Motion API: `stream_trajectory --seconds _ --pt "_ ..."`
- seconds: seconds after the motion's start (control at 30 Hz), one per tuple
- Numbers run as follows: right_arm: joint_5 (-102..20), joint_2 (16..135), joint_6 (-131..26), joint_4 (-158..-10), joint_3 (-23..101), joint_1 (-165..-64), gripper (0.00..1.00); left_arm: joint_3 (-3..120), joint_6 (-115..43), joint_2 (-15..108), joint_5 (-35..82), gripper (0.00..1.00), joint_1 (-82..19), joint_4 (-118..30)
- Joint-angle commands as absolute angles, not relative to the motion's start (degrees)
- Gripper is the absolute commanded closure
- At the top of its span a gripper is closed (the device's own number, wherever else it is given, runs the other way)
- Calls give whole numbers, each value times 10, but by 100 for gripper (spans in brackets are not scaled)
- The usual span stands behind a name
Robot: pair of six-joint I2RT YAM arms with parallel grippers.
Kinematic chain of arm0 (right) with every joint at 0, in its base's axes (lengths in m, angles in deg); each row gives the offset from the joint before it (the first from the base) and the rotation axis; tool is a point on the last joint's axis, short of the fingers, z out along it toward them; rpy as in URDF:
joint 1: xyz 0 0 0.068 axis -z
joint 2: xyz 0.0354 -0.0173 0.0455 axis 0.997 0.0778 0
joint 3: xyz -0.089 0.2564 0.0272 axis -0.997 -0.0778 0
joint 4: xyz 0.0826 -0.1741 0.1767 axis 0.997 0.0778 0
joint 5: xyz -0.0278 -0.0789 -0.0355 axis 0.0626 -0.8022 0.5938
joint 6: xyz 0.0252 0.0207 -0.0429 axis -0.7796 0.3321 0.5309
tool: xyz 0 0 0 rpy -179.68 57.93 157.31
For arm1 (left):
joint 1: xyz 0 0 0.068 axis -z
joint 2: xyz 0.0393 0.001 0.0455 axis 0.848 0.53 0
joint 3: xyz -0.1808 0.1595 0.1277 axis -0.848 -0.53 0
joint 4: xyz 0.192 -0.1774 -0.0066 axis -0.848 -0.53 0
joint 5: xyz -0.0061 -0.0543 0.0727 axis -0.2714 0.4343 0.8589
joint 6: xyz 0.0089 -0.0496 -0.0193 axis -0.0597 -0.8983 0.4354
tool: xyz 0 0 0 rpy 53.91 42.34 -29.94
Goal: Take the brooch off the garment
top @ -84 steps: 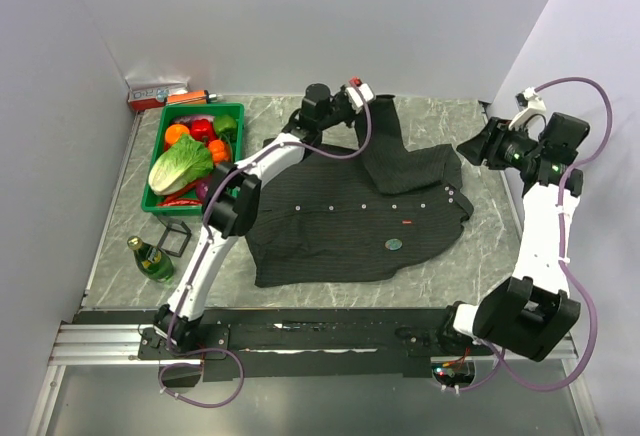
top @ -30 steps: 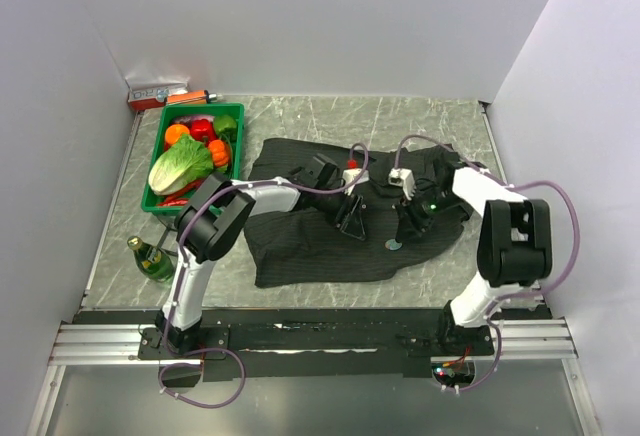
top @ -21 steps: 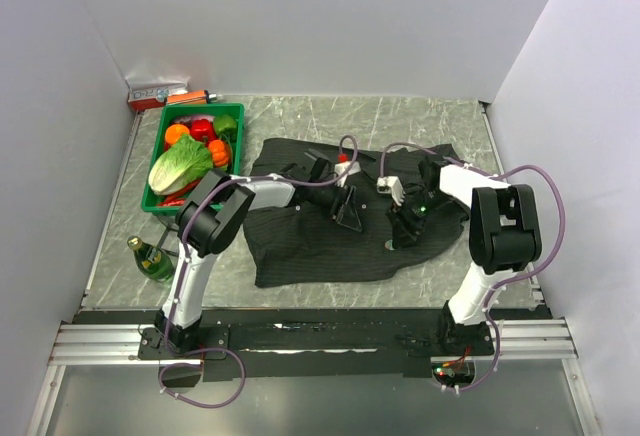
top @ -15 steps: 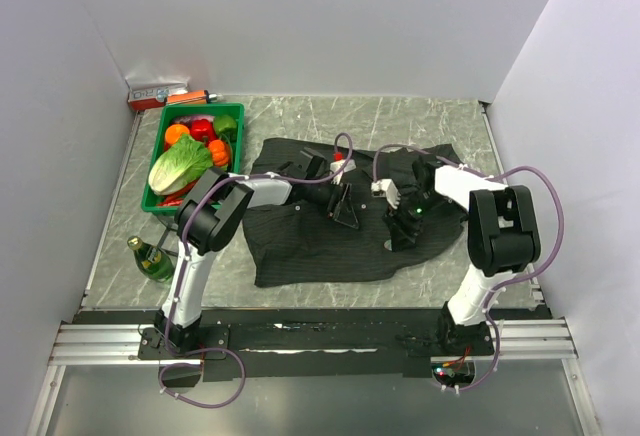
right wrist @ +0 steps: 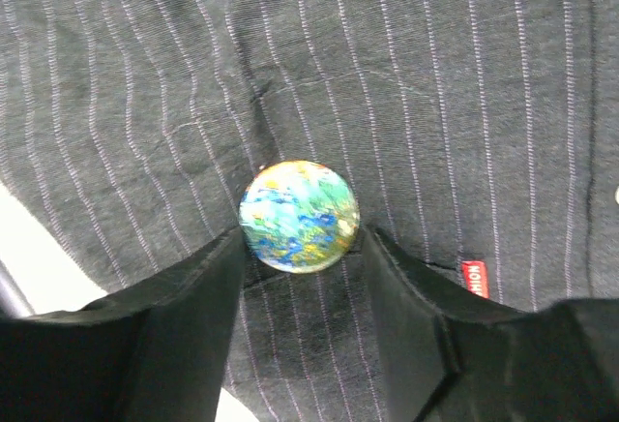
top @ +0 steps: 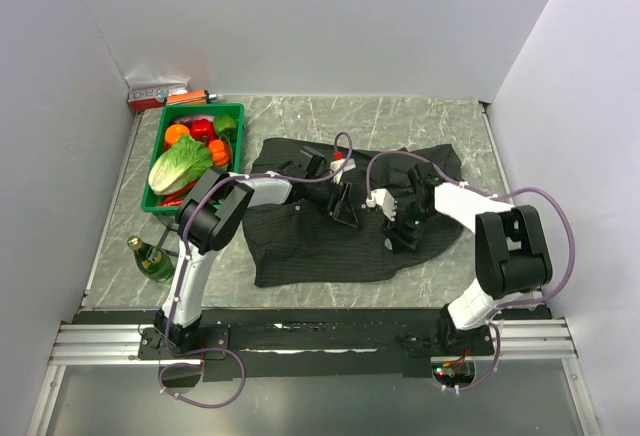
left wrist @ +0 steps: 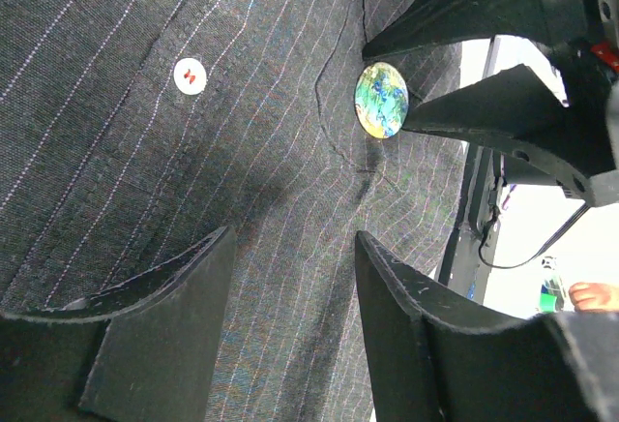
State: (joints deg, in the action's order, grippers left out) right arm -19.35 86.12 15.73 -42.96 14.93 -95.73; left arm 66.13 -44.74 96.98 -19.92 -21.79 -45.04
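The garment [top: 300, 246] is a dark pinstriped shirt spread flat on the table. Its brooch [right wrist: 300, 216] is a round blue, green and yellow disc pinned to the cloth. My right gripper [right wrist: 302, 248] is open and straddles the brooch, one fingertip close against each side of it. The top view shows the brooch at the edge of that gripper [top: 397, 236]. My left gripper [left wrist: 295, 238] hangs open low over bare cloth with nothing between its fingers. From there I see the brooch [left wrist: 382, 100] ahead, between the right fingers [left wrist: 464, 15].
A pale button [left wrist: 190, 75] and a small red label [right wrist: 474, 277] lie near the brooch. A green basket [top: 200, 108] of vegetables stands at the left, a green bottle [top: 150, 259] lies in front of it, and a small box [top: 158, 91] sits in the back left corner.
My right gripper has moved in over the brooch, which showed on the cloth a second ago and still shows in the top view. The left gripper came down low over the cloth.
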Motion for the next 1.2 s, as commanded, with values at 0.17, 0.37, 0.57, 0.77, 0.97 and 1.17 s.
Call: stream_trajectory --seconds 0.17,0.37,0.57,0.77,0.97,1.17 --pt "-182 749 113 -564 126 -969 45 673 -434 971 -207 42 -220 -459" --pt "-188 751 106 -573 125 -971 50 672 -444 973 -209 43 -220 -452" --pt "-198 764 99 -558 122 -972 58 676 -441 971 -213 43 -220 -454" --pt "-149 735 44 -526 153 -975 48 674 -451 967 -220 43 -220 -445" --pt "-229 747 4 -529 130 -1052 41 671 -451 966 -210 43 -220 -449" --pt "-354 764 -20 -583 98 -1103 43 654 -477 952 -193 43 -222 -440"
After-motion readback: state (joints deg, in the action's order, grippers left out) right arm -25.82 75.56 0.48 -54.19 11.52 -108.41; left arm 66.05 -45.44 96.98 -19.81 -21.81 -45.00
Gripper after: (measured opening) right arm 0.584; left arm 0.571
